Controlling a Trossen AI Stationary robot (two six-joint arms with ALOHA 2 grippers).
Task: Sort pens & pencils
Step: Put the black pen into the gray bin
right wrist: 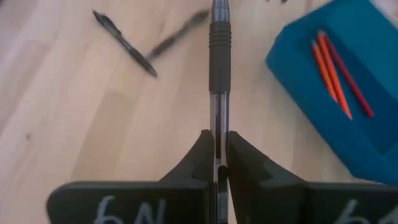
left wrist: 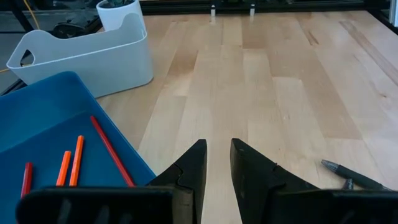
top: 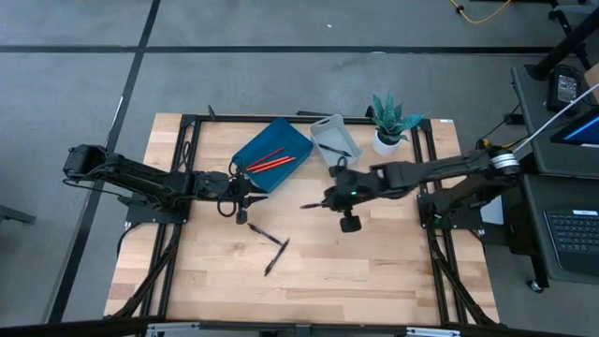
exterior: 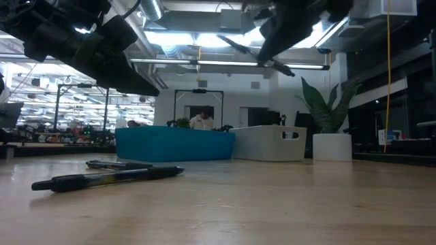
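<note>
My right gripper (top: 326, 201) hovers over the table's middle, shut on a black pen (right wrist: 219, 62) that points toward the table's left. Two more black pens (top: 261, 230) (top: 277, 256) lie flat on the wood nearer the front edge; the right wrist view shows them too (right wrist: 124, 43). Red and orange pencils (top: 271, 161) (left wrist: 71, 162) lie inside the blue tray (top: 281, 136). My left gripper (left wrist: 217, 162) is at the tray's near corner, its fingers a narrow gap apart and holding nothing. My right gripper pinches the pen between its two fingers on the clear barrel behind the rubber grip (right wrist: 217, 134). The pen runs along the fingers and sticks out past their tips. It is lifted clear of the table and, in the low view, tilts a little (exterior: 259, 53).
A white bin (top: 334, 140) stands to the right of the blue tray, with a potted plant (top: 388, 122) beyond it near the far right corner. Bare wood lies toward the near edge and on both sides of the loose pens.
</note>
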